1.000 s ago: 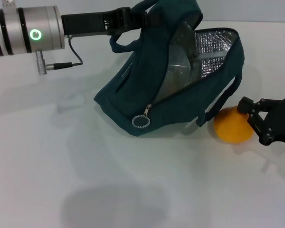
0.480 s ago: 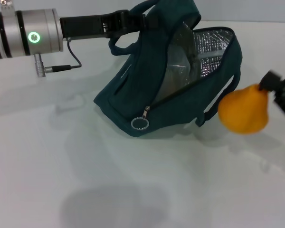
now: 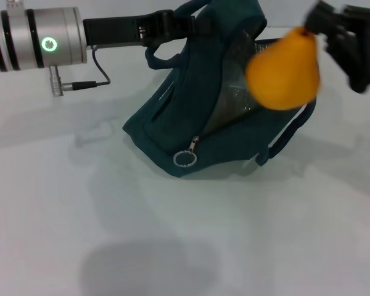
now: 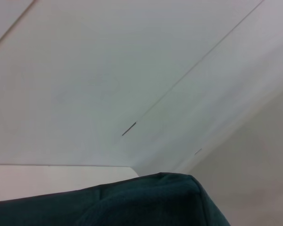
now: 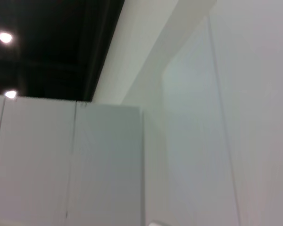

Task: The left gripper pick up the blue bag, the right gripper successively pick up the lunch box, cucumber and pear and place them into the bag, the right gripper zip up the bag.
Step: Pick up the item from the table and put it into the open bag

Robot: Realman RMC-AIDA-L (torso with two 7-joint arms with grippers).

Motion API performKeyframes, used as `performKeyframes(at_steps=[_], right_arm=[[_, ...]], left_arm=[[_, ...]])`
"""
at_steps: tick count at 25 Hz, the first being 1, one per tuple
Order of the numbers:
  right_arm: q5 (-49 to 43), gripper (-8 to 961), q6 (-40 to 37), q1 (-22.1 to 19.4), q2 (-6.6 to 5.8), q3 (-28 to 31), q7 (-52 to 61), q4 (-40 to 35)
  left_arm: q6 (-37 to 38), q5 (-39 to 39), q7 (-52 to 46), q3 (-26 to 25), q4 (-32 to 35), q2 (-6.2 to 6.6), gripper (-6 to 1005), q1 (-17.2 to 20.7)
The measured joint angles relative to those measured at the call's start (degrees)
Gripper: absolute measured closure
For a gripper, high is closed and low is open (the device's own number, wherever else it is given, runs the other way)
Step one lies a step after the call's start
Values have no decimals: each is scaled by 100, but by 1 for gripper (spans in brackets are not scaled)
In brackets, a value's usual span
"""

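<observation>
From the desk's left edge, the left pincer (image 3: 184, 24), a black two-fingered metal claw behind a silver cylindrical wrist with a green glowing ring, reaches along the far edge and is pinched onto the upper part of the dark teal-blue boxy fabric bag (image 3: 172, 117). Holding it by that part seems meant to keep the bag lifted at the top and tilted, so that its bottom corner rests on the white desk (image 3: 111, 234) near the middle while its unzipped mouth, lined with silvery foil, faces the right side and stays agape. The zipper's silver ring pull (image 3: 184, 159) hangs at the low end of the opening, towards the near edge, so the zip is not yet drawn. The left wrist view shows only a corner of the same teal fabric (image 4: 146, 202) against bare walls. Further right, the small orange-yellow pear (image 3: 283, 68) hangs in the air just in front of the bag's mouth, well above the desk, carried by its stem end in the right pincer (image 3: 320, 28), a black metal claw coming in from the far right corner and clamped on the fruit. I judge the pear to be on its way into the opening. Neither lunch box nor cucumber lies on the desk; I cannot tell whether they are inside the bag.
</observation>
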Motion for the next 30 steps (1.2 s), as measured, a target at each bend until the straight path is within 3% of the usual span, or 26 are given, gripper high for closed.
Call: performKeyframes(at_steps=[5, 11, 21, 30], right_arm=[[-64, 898, 793, 475, -11, -689, -16, -52], [-246, 892, 1487, 621, 27, -1131, -105, -43], [-251, 881, 1844, 482, 57, -1825, -206, 8], [-159, 872, 1932, 73, 38, -1767, -137, -81]], left_arm=[[-3, 0, -2, -23, 3, -8, 945, 46], [-7, -2, 2, -22, 6, -9, 945, 70], [-8, -5, 28, -32, 6, 27, 945, 83], [-8, -5, 32, -31, 6, 42, 945, 81]])
